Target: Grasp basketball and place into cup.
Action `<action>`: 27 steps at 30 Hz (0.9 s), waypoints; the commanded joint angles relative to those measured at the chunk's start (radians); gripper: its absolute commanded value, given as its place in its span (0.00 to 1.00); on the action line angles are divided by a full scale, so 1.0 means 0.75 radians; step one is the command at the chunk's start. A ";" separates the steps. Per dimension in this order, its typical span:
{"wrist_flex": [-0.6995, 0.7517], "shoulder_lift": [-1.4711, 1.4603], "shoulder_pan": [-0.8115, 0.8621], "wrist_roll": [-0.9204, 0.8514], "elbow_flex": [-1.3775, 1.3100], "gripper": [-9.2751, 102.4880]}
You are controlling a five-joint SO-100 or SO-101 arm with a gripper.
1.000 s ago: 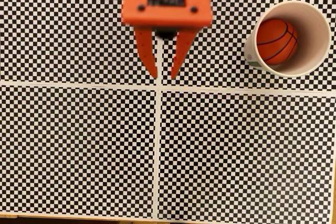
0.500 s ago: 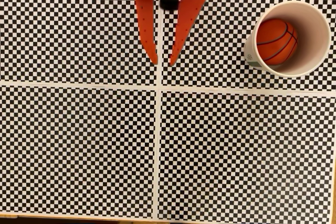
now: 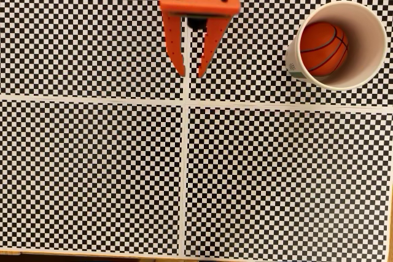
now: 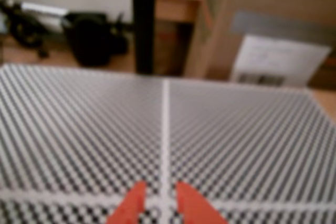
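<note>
Tool (image 3: pixel 191 75): orange, top centre in fixed view, fingers slightly apart, holding nothing; tips (image 4: pixel 160 203) low in wrist view.
Ball (image 3: pixel 323 48): inside cup, well right of tool.
Cup (image 3: pixel 367 23): upright, upper right.
Worktop (image 3: pixel 92 176): checkered.

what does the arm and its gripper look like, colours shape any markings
In the fixed view the gripper is bright orange plastic: a boxy, rounded-corner block with four dark screw heads and a grey-and-black part in its middle. Two long tapered orange fingers narrow to points, one showing a row of small holes. The wrist view shows the orange tips, blurred.
</note>
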 commanded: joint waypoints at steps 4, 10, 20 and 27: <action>-0.022 0.012 0.016 0.051 0.088 0.08; 0.020 0.006 0.018 0.094 0.182 0.08; 0.378 0.010 0.051 0.198 0.182 0.08; 0.599 0.010 0.080 0.188 0.182 0.08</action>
